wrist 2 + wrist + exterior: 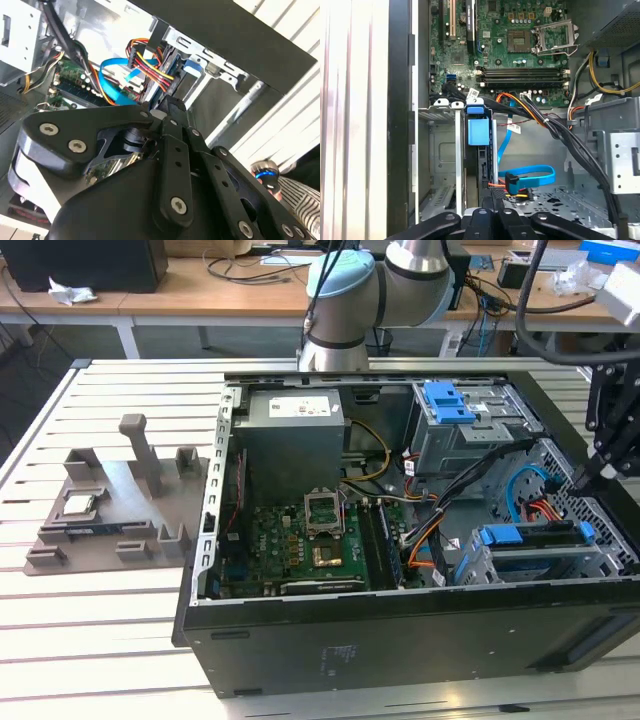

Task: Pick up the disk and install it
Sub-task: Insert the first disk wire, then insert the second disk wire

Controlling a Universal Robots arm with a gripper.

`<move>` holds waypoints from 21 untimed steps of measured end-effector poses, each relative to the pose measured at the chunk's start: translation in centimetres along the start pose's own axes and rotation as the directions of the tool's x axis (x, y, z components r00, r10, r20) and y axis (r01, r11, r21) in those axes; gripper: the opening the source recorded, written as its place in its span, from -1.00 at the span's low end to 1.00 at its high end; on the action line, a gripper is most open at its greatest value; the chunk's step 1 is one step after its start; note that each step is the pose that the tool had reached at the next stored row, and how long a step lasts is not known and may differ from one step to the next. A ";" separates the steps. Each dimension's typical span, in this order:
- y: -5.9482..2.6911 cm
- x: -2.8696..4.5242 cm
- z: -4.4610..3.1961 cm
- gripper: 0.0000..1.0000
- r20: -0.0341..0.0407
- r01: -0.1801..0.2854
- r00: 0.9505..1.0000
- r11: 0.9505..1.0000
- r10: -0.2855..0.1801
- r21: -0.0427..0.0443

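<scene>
The disk [530, 536], silver in a blue plastic carrier, lies in the grey drive cage [480, 570] at the front corner of the open computer case, on the exterior view's right. In the first wrist view the disk [482, 165] shows edge-on in its slot, under a blue tab. My gripper [597, 472] hangs at the case's right wall, just past the cabled end of the disk. The gripper [495, 197] has its fingers together with nothing between them. In the second wrist view the gripper [167, 106] points at the disk's [169, 75] end, beside the red-and-yellow power plug.
A blue data cable [532, 175] and orange wires [425, 530] run beside the cage. The motherboard [300, 550] covers the left part of the case floor in the exterior view, with a power supply [295, 425] and a second cage with a blue latch [450, 400] behind. A grey fixture [110, 510] holds a CPU chip [82, 503].
</scene>
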State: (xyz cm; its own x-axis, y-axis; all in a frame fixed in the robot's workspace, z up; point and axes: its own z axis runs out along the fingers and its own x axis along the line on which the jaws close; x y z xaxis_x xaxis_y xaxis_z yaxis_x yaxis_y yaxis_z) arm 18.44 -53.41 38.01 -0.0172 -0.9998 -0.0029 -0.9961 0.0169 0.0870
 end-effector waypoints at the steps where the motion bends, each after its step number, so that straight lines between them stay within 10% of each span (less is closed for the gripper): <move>1: 0.16 -0.06 -1.81 -0.79 0.000 0.000 1.000 1.000 0.000 0.000; 17: 0.19 -0.06 -2.11 -0.79 0.000 0.000 1.000 1.000 0.000 0.000; 21: 0.19 -0.07 -2.12 -0.53 0.000 0.000 1.000 1.000 0.000 0.000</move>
State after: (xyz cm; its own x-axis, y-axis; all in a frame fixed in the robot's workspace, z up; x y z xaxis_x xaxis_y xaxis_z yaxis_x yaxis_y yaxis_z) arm 18.44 -53.35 40.14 -0.0172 -0.9998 -0.0029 -0.9961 0.0169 0.0867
